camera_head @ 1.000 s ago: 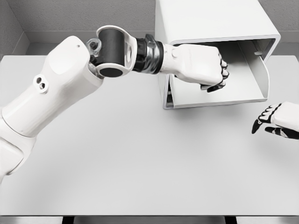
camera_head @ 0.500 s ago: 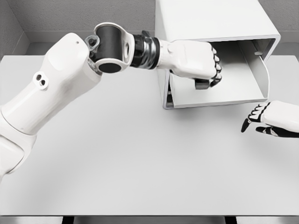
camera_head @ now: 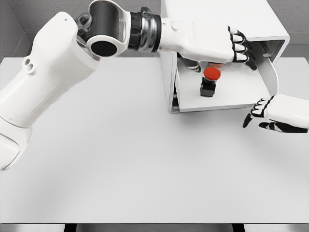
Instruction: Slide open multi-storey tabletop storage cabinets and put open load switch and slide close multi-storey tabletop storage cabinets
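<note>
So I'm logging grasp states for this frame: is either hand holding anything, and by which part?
Nothing is held. The left hand hovers open above the switch, which stands in the open drawer. The right hand is empty beside it.

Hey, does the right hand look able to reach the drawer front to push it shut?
Probably yes. The right hand hovers open just off the drawer's front right corner with bare table between. The left hand is over the switch inside, so it should withdraw first.
</note>
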Controlling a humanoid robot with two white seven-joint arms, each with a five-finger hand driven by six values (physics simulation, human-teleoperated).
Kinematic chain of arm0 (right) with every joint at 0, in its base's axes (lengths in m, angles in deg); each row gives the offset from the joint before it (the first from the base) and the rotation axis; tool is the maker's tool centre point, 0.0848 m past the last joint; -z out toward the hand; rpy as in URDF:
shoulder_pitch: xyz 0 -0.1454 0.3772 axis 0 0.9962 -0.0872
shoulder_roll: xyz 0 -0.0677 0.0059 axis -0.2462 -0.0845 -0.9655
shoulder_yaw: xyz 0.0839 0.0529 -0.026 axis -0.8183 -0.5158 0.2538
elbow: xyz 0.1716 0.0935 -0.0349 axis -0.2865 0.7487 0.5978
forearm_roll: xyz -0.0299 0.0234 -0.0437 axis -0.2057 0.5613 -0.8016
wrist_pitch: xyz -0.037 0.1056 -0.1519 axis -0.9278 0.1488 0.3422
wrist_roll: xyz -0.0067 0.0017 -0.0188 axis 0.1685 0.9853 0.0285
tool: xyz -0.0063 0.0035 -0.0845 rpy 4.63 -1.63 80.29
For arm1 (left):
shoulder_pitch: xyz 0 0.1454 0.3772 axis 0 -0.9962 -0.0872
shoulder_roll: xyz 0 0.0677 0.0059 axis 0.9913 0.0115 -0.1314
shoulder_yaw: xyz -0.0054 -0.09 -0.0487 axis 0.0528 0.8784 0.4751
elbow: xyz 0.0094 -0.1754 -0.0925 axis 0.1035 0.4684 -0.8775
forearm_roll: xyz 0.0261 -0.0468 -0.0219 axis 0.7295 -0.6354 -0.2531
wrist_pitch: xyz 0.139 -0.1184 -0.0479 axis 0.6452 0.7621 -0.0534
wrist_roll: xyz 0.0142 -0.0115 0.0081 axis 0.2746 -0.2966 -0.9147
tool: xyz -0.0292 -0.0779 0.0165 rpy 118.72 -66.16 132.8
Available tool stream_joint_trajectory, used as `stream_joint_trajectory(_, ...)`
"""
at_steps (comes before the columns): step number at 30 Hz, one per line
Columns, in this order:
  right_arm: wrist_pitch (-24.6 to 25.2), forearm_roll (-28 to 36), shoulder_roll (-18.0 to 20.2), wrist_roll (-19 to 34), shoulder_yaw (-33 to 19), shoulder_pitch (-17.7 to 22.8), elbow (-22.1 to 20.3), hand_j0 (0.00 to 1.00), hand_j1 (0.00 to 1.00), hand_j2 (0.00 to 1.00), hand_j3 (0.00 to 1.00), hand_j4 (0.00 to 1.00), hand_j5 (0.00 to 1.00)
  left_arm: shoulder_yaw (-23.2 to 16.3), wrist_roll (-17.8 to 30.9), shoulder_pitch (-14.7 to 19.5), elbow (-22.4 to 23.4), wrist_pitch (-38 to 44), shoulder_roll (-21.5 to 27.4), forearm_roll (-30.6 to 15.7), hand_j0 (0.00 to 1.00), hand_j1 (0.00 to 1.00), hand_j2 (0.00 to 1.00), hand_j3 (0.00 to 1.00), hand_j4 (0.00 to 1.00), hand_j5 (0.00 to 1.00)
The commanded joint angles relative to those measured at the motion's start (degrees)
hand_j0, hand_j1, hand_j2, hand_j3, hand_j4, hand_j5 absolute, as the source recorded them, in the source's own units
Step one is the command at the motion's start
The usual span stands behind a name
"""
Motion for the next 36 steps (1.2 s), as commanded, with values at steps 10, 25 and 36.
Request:
stream_joint_trajectory(10,0.1,0.3,-1.8,0.0,7.4,-5.7,0.1,0.6,0.6,0.6,0.6,0.6,0.6,0.5,-0.1,0.3,-5.2,0.2,16.4,-24.5,1.0,1.0,1.0,1.0,1.0,1.0)
stream_joint_trajectory(25,0.1,-0.3,-6.3,0.0,17.8,-18.5,7.8,0.61,0.61,0.61,0.61,0.61,0.61,0.4,-0.1,0.0,-5.0,0.2,20.3,-28.6,1.0,1.0,1.0,1.0,1.0,1.0)
stream_joint_trajectory(36,0.1,-1.2,-11.1,0.0,24.3,-26.9,14.5,0.64,0.64,0.64,0.64,0.64,0.64,0.2,-0.1,-0.1,-4.9,0.2,20.7,-28.6,1.0,1.0,1.0,1.0,1.0,1.0)
